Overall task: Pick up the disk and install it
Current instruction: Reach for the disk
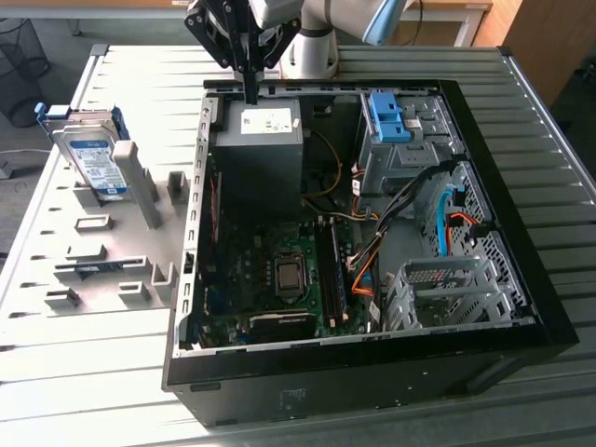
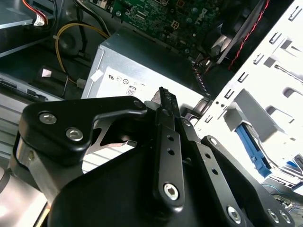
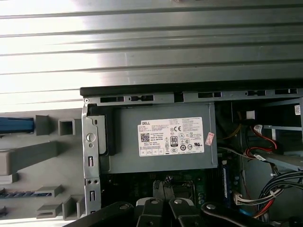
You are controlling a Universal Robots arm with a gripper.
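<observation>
Exterior view gives us the gripper [image 1: 251, 86] above the power supply [image 1: 259, 154] inside the open computer case [image 1: 372, 384], fingers pressed together and holding nothing. The disk [image 1: 93, 160] lies well apart toward the exterior view's left, outside the case, standing on edge and leaning in a grey rack [image 1: 102, 256], long axis nearly upright. We see the drive cage [image 1: 410, 154] carrying a blue bracket [image 1: 389, 116]

Bright light glaring off the slatted grey metal table [image 1: 84, 391]. Beyond it, a wire wastebasket [image 1: 19, 56] sits on grey floor [image 1: 67, 37], and there's wooden furniture [image 1: 545, 42] at the exterior view's right.
</observation>
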